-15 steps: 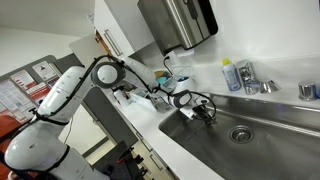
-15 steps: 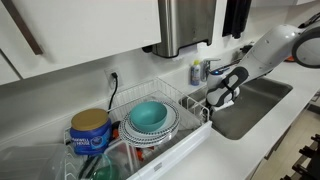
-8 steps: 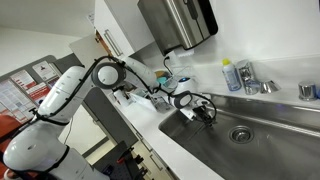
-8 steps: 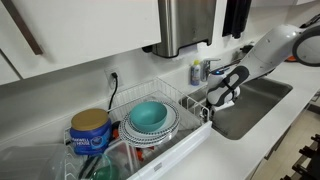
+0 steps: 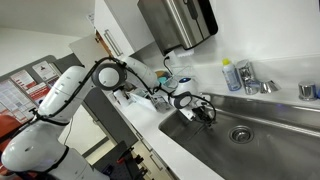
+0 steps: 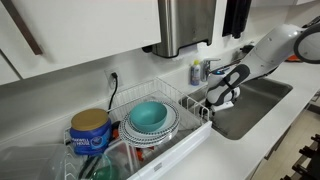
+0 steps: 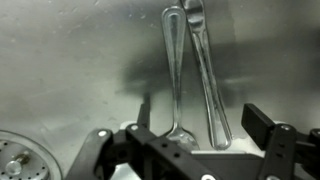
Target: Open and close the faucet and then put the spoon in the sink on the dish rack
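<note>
In the wrist view a spoon (image 7: 177,75) lies on the floor of the steel sink (image 7: 70,60), bowl end nearest the camera. A second long utensil (image 7: 206,80) lies right beside it. My gripper (image 7: 200,118) hangs just above them, open, with one dark finger (image 7: 261,124) on each side and nothing held. In both exterior views the gripper (image 5: 207,112) (image 6: 223,95) is low at the end of the sink (image 5: 265,140) (image 6: 255,100) nearest the dish rack (image 6: 150,125). The chrome faucet (image 5: 256,86) stands at the sink's back rim, away from the gripper.
A teal bowl (image 6: 148,115) and plates fill the rack, with a blue can (image 6: 90,130) beside it. A clear bluish bottle (image 5: 231,75) stands next to the faucet. The steel wall dispenser (image 5: 178,22) hangs above. The drain (image 5: 240,133) (image 7: 14,160) lies mid-basin.
The jaws have spread apart over the end of the sink. The arm itself has stayed almost where it was.
</note>
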